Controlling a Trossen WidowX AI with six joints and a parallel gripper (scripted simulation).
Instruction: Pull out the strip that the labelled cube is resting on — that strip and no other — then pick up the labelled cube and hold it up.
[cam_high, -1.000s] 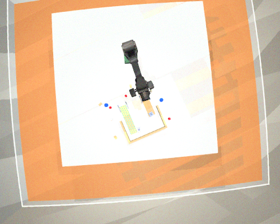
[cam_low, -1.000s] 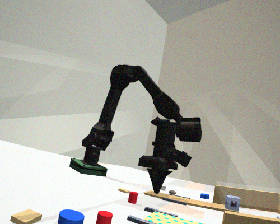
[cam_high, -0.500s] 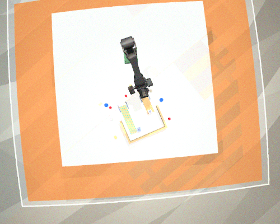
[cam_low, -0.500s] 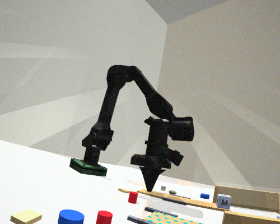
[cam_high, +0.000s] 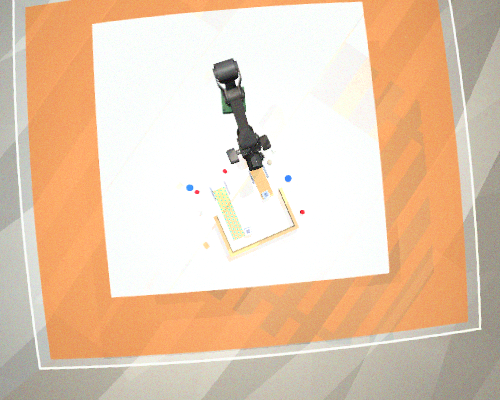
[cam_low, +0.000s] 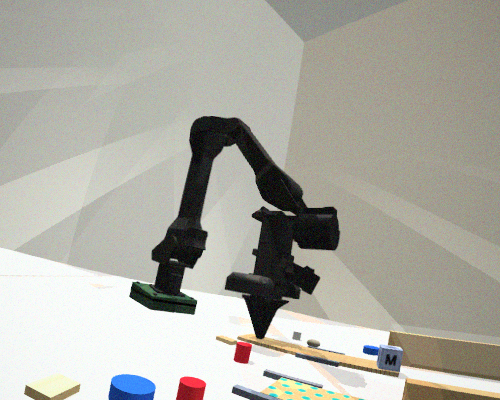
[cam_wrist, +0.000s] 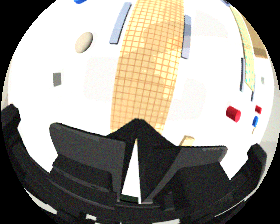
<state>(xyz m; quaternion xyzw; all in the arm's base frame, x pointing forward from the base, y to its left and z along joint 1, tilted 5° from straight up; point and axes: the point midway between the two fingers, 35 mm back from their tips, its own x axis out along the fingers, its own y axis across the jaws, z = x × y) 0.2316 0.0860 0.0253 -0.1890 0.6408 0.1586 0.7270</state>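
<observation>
The fingers (cam_high: 255, 166) (cam_low: 260, 336) are clenched on nothing, their tips down at the tan strip's (cam_high: 260, 181) (cam_low: 285, 346) (cam_wrist: 147, 60) near end, seemingly to drag it by friction, while the labelled cube (cam_high: 266, 192) (cam_low: 389, 358) sits at its far end.

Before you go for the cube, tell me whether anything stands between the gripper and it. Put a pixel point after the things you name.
Nothing visible stands in the way. From the shut gripper (cam_high: 256, 164) (cam_low: 260, 336) (cam_wrist: 138, 122), the strip (cam_high: 261, 182) (cam_low: 360, 363) (cam_wrist: 147, 65) runs flat to the cube (cam_high: 265, 194) (cam_low: 389, 358) on its far end. The low bars (cam_high: 267, 172) (cam_low: 317, 359) (cam_wrist: 120, 22) lie along its sides, not across it.
</observation>
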